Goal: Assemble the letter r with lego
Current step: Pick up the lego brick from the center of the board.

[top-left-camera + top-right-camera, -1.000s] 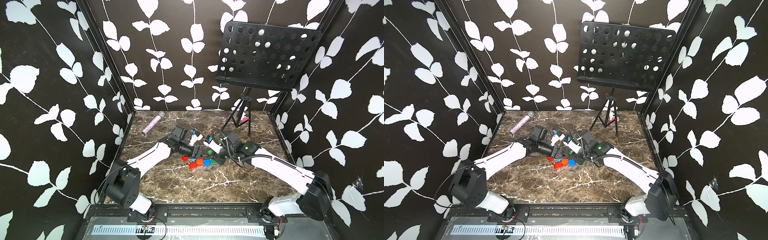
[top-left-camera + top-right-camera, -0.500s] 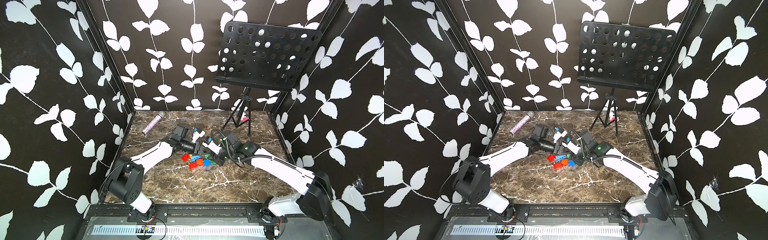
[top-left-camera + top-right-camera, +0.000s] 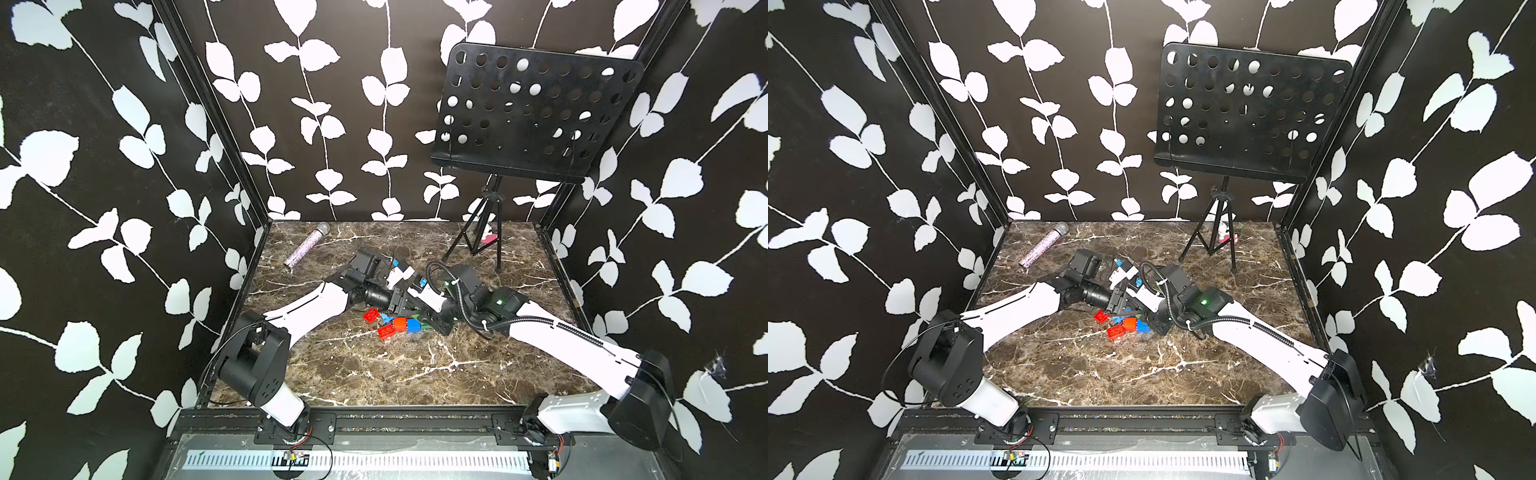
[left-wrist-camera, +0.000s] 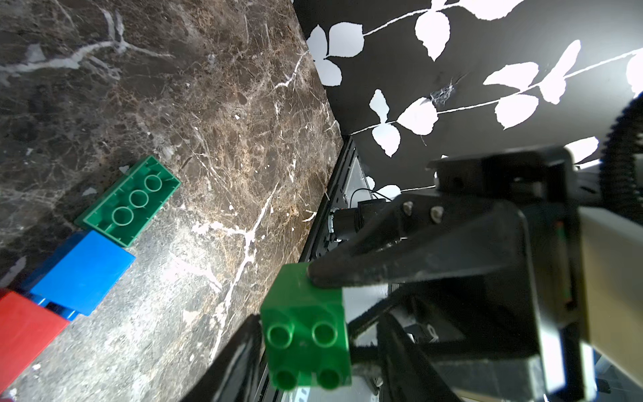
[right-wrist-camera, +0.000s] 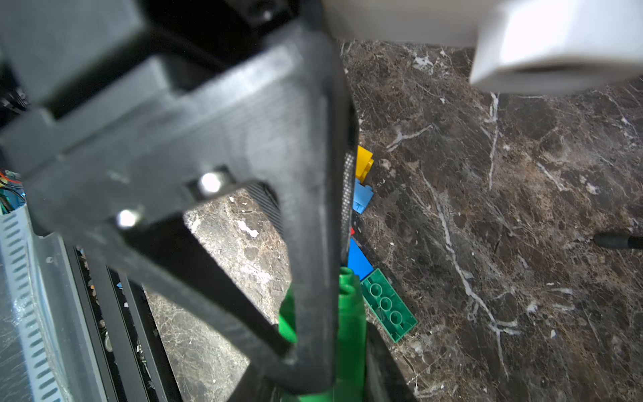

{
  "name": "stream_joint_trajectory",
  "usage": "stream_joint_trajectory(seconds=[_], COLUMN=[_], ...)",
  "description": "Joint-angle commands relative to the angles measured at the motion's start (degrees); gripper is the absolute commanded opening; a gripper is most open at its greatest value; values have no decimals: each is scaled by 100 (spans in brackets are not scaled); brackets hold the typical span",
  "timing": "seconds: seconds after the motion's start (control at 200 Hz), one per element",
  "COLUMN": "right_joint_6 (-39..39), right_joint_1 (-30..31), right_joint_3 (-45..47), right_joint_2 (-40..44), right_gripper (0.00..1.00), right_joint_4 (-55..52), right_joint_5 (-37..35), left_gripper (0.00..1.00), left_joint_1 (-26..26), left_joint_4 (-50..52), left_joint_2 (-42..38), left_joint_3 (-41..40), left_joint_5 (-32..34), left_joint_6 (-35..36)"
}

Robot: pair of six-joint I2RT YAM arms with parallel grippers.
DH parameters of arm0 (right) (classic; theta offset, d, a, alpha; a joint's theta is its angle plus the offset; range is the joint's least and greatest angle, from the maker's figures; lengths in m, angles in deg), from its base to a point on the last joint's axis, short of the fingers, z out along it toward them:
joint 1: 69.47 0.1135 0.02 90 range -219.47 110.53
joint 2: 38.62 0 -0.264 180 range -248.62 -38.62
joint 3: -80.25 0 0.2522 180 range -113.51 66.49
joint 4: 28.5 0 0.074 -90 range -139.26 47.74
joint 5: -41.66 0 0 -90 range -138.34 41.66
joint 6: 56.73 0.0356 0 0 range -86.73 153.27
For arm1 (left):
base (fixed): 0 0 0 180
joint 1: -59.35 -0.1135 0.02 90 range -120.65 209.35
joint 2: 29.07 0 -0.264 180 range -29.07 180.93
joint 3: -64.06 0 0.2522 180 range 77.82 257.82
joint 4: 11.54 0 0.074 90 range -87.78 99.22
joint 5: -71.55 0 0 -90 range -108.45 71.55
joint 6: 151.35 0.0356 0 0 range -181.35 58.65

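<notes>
A light green two-by-two lego brick hangs above the table with my right gripper shut on it; one right finger presses its upper side. My left gripper stands open around the same brick, one finger against it and a narrow gap at the other. In both top views the two grippers meet mid-table. Below lie a dark green long brick, underside up, a blue brick, two red bricks, an orange one, a yellow one and a light blue one.
A black perforated music stand on a tripod stands at the back right, with a small red object at its feet. A glittery microphone lies at the back left. Black leaf-patterned walls enclose the marble table.
My left arm has swung right to the right gripper, and its jaws have narrowed around the light green brick. The right arm has shifted slightly.
</notes>
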Motion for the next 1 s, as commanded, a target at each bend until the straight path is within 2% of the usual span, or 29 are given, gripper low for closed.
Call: stream_joint_trajectory(seconds=[0.0,0.25,0.435,0.61,0.71,0.91,0.995], right_joint_6=[-67,-121,-157,-172,-149,-24,49], right_joint_1=[-30,-34,-29,-32,-32,-46,-87], right_joint_3=[25,0,-30,6,49,143,171], right_joint_2=[153,84,26,-5,-39,-51,-2], right_gripper=[28,28,28,30,35,51,58], right_joint_4=[336,397,430,465,509,618,624], right_joint_5=[-320,-285,-232,-277,-342,-614,-720], left_gripper=[50,39,39,21,8,7,7], left_joint_1=[91,155,242,276,274,268,262], left_joint_4=[305,-67,-266,-482,-586,-299,99], left_joint_2=[-94,58,233,295,217,59,30], left_joint_3=[-2,24,107,120,104,103,147], left_joint_5=[-281,-513,-666,-753,-761,-622,-326], left_joint_6=[194,0,-84,-178,-195,86,358])
